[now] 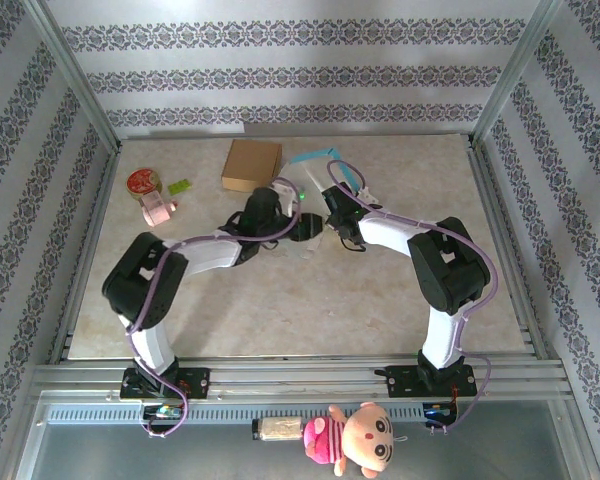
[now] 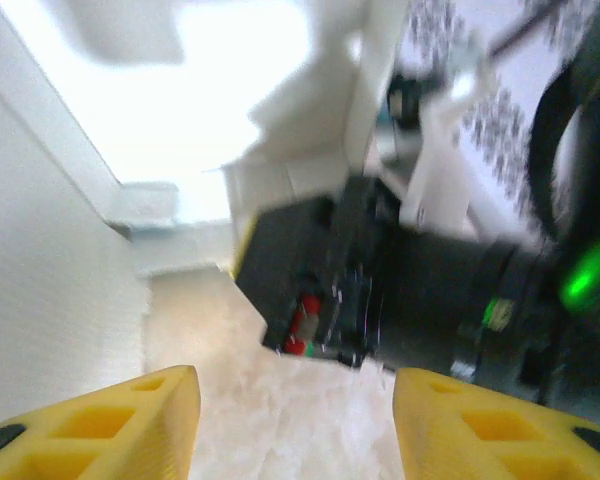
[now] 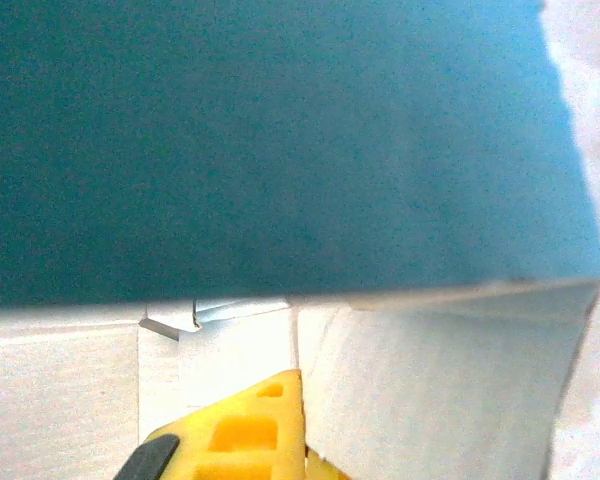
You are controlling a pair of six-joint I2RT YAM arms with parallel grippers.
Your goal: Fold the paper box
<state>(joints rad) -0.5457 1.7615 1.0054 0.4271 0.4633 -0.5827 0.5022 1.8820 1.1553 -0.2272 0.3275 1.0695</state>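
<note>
Looks barely half done imo: the teal-and-white paper box (image 1: 315, 157) sits far-centre on the beige table (image 1: 280, 310), right gripper (image 3: 302, 425) clamped on its white side, left gripper (image 2: 295, 400) open and empty, plenty of folding left.

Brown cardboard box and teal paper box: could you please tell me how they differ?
The brown cardboard box is plain brown; the paper box is teal outside, white inside. The brown cardboard box looks closed up, while the paper box has panels not yet folded shut. The brown cardboard box lies untouched, while the paper box is pinched by the right gripper. Both are at the back of the table.
</note>
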